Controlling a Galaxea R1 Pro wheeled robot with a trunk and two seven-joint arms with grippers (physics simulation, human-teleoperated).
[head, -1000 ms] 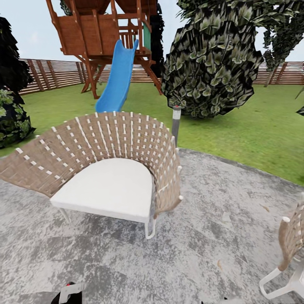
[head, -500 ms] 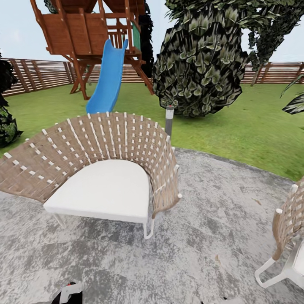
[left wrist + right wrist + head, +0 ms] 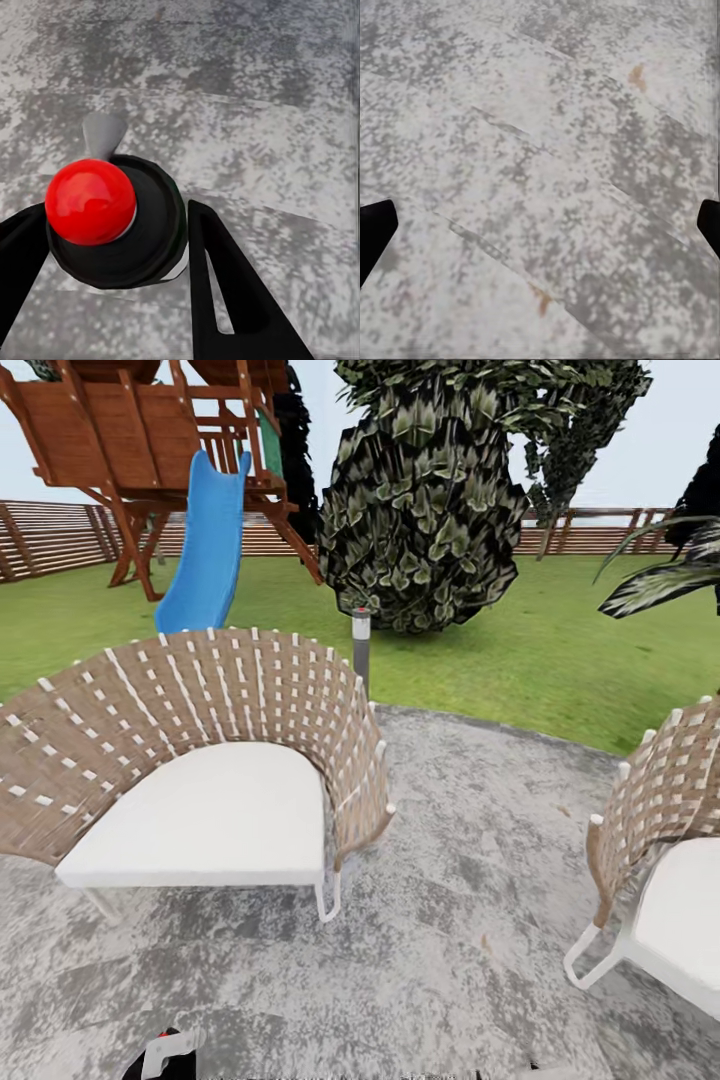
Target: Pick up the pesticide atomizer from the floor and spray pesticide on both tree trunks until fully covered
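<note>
- Left jaws clamped on the pesticide atomizer (red knob on black cap), carried low over the grey paving
- Right jaws apart, nothing between
- Steer between the two wicker chairs, out onto the grass
- No bare grey trunk visible; scan past the leafy shrub and fence, grip firm

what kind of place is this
Most likely a backyard garden with a patio: a green lawn bounded by a slatted wooden fence, a wooden play tower with a blue slide, and woven patio chairs on grey paving.
</note>
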